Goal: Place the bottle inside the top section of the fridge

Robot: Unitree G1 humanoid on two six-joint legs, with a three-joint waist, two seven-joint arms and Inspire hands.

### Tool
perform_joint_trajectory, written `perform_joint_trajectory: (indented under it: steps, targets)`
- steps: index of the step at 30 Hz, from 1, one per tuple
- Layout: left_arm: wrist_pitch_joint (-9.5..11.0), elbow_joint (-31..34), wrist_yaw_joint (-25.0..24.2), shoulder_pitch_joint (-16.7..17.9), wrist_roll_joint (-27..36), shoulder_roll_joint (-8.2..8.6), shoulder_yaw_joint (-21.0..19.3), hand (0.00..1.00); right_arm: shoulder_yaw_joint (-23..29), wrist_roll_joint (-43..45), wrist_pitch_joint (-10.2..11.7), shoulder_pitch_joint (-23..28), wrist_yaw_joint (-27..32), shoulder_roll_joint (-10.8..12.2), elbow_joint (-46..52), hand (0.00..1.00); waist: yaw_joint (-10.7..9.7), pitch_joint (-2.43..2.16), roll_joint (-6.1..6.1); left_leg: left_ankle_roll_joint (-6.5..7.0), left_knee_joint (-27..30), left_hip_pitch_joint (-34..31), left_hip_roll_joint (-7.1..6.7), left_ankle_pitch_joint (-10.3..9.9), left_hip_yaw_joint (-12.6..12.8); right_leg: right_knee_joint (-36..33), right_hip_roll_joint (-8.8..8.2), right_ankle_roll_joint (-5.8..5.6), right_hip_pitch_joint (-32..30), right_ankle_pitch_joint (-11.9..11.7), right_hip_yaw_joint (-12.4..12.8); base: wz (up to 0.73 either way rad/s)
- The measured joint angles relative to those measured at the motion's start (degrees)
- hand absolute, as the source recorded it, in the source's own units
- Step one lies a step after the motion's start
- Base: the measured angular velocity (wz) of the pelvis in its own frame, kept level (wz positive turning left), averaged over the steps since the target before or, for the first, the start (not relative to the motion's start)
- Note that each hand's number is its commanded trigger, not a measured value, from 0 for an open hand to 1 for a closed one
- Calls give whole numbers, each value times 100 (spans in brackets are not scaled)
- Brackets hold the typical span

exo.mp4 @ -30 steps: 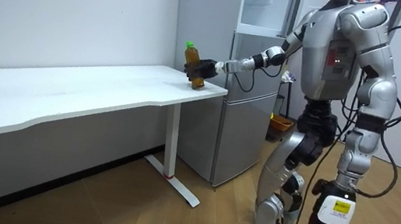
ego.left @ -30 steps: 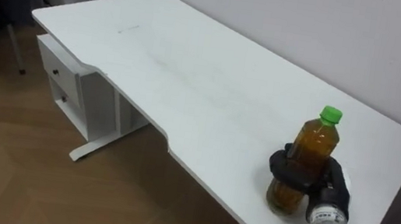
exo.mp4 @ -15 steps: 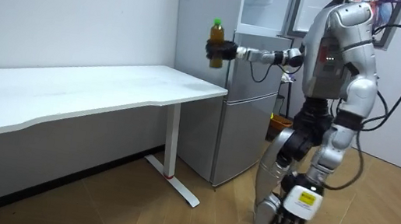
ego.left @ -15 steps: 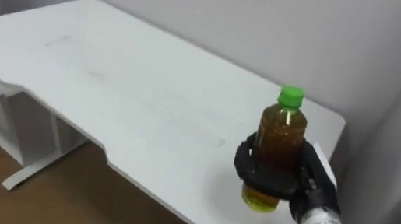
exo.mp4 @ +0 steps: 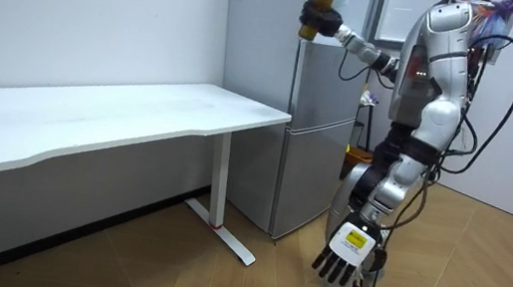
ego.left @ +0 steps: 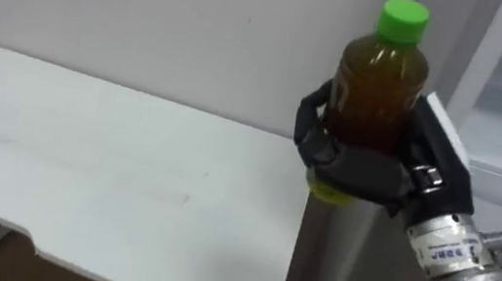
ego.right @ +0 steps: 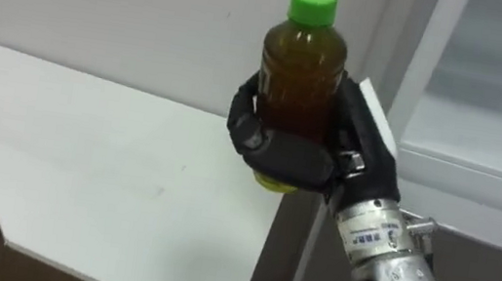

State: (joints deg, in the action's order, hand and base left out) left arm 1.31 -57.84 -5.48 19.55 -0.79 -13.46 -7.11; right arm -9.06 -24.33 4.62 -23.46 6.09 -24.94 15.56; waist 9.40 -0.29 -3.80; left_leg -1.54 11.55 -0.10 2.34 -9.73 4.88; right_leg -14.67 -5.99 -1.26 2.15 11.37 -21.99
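Left eye view has the right robot hand [ego.left: 376,173] with its fingers curled round the lower half of the bottle [ego.left: 380,75], upright, amber with a green cap, held in the air past the end of the white tabletop [ego.left: 108,180]. Seen in the room view, the bottle is level with the upper part of the grey fridge [exo.mp4: 317,142], while the left robot hand [exo.mp4: 341,257] hangs beside the robot's leg, fingers relaxed.

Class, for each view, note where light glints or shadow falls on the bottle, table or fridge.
Left eye view: the bottle in the right hand glows amber, lit through; right eye view: likewise; room view: shadow darkens the wall under the table; the fridge shows a dull sheen.
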Motion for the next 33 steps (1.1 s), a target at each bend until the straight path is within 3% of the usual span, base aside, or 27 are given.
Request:
perform_joint_trajectory:
  steps: [7, 10, 13, 18, 26, 33]
  targets:
    - [2, 7, -17, 40, 9, 26, 4, 0, 549, -4, 2, 1, 0, -198, 454, 100, -288, 1, -16, -4, 17, 148, 3, -3, 55, 2, 6, 4, 82, -1, 70, -4]
    - [6, -7, -29, 33, 8, 26, -20, 0, 708, 3, 2, 1, 6, -227, 649, 100, -299, 4, -33, -4, -27, 256, 3, -4, 134, 1, 10, 3, 120, -1, 150, -13]
    - [6, -4, -24, 53, 14, 24, -64, 0, 808, -42, 2, 1, 12, -229, 725, 100, -359, 38, -59, -4, -92, 398, -1, -11, 158, 59, 16, -6, 255, 4, 162, -5]
    - [4, 62, -27, 68, 14, 43, -192, 0, 1164, -38, 2, 20, 5, -230, 815, 100, -482, 34, -70, -10, -39, 434, 26, -86, 208, 110, 44, -10, 293, 2, 232, -6]
    - [5, 93, -23, 83, 10, 75, -396, 0, 1706, -15, 2, 61, 79, -231, 817, 100, -765, 35, 9, -4, -1, 478, 43, -159, 318, 99, 61, -28, 301, -6, 333, -8]
    - [15, 87, -19, 146, 5, 80, -407, 0, 1948, -17, 2, 503, 141, -265, 807, 100, -787, 36, -8, -33, -16, 508, 98, -176, 379, 94, 110, -26, 288, -6, 363, -4]
